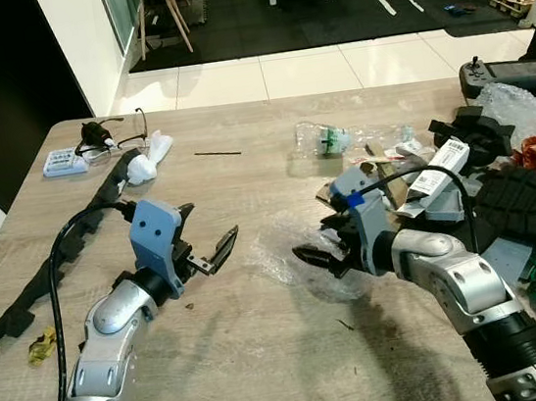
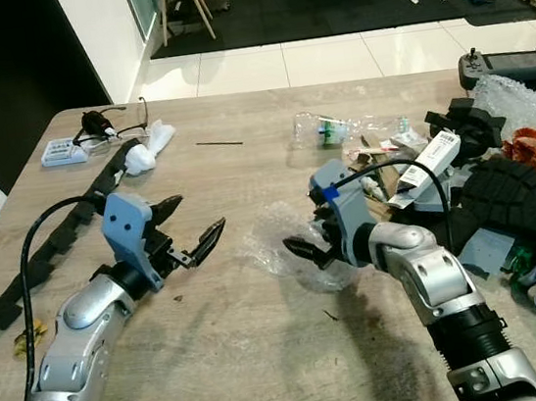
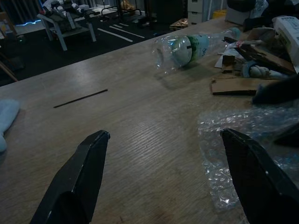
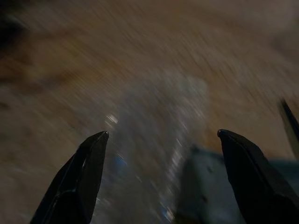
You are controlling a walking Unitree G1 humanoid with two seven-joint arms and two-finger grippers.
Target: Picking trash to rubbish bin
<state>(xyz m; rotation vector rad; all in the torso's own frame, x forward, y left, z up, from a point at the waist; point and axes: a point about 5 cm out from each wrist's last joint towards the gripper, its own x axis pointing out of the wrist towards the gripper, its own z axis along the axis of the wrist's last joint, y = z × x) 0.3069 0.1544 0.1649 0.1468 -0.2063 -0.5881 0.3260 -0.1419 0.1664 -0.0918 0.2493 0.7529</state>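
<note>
You are reaching for the clear plastic wrap [image 1: 289,247] mid-frame on the tabletop [image 1: 269,359]. Both tools, left tool [image 1: 210,248] and right tool [image 1: 322,253], are spread wide. Next, pinch it.

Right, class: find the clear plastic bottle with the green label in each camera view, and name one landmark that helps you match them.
Left eye view: plastic bottle lying on its side, upper centre of the table.
Right eye view: upper centre too, beside the rubbish pile.
Left wrist view: upper middle, beyond the end effector's fingers.
Right wrist view: too blurred to tell.
Shared landmark: the thin dark stick lying on the table beside it.
</note>
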